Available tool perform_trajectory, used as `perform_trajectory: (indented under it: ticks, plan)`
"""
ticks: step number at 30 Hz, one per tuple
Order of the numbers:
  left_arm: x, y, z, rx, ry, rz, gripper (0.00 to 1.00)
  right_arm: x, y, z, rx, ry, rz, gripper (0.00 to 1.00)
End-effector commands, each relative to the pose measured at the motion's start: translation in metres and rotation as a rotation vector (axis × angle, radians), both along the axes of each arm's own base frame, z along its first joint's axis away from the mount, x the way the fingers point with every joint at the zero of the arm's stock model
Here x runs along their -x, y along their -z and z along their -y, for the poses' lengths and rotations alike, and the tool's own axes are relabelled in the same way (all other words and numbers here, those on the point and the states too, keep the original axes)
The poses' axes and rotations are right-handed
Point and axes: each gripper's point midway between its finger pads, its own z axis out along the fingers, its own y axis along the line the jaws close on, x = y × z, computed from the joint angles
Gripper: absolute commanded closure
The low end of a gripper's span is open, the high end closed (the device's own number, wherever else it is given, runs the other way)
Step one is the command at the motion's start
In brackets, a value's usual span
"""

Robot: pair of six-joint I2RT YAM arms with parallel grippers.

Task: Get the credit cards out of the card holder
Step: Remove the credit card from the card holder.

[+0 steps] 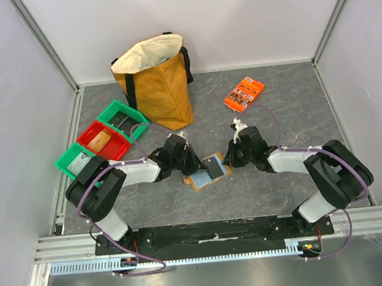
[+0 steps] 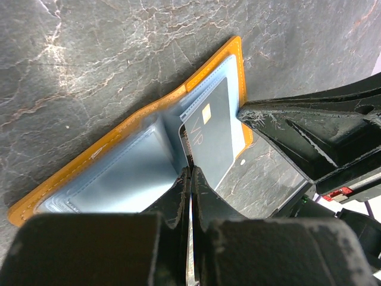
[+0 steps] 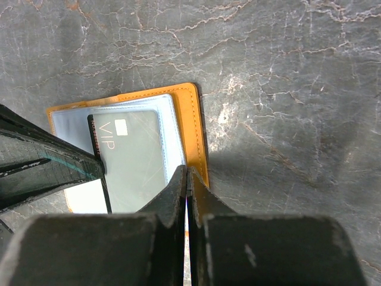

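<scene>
The card holder lies open on the table, tan-orange outside with pale blue-grey pockets. A dark grey credit card marked VIP with a small yellow chip sticks partly out of a pocket. A white patch shows under its near corner. My left gripper is shut, its tips pinching the card's edge on the fold side. My right gripper is shut too, tips down on the holder's outer edge beside the card. No object shows between the right gripper's fingers.
A mustard tote bag stands at the back left. An orange printed packet lies at the back right. Two green bins and a red bin line the left side. Pale walls enclose the table.
</scene>
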Motion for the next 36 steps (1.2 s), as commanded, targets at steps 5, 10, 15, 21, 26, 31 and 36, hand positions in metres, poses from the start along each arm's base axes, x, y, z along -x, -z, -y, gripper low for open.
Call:
perform_trajectory:
  ticks: [5,10,15,21,26,31,36]
  plan:
    - [0.001,-0.003,0.001,-0.009,0.038,0.008,0.98,0.008,-0.027,-0.005,-0.041,-0.078,0.055,0.93]
    - [-0.001,-0.002,0.003,-0.012,0.041,0.01,0.98,0.005,-0.053,-0.021,-0.119,-0.148,0.116,0.92]
    - [-0.002,-0.002,0.005,-0.007,0.048,0.009,0.98,0.003,-0.045,-0.027,-0.135,-0.148,0.079,0.92]
    - [-0.003,-0.003,0.005,-0.006,0.047,0.012,0.98,0.005,-0.014,-0.022,-0.119,-0.099,0.001,0.96]
    - [-0.002,-0.002,0.004,-0.008,0.044,0.009,0.98,0.013,0.014,-0.006,-0.068,-0.041,-0.081,0.99]
    - [0.002,0.001,0.001,-0.013,0.038,-0.003,0.98,0.029,0.041,0.012,-0.003,0.013,-0.186,1.0]
    - [0.004,0.001,-0.006,-0.019,0.014,-0.004,0.96,0.042,0.06,0.026,0.018,0.048,-0.271,1.0]
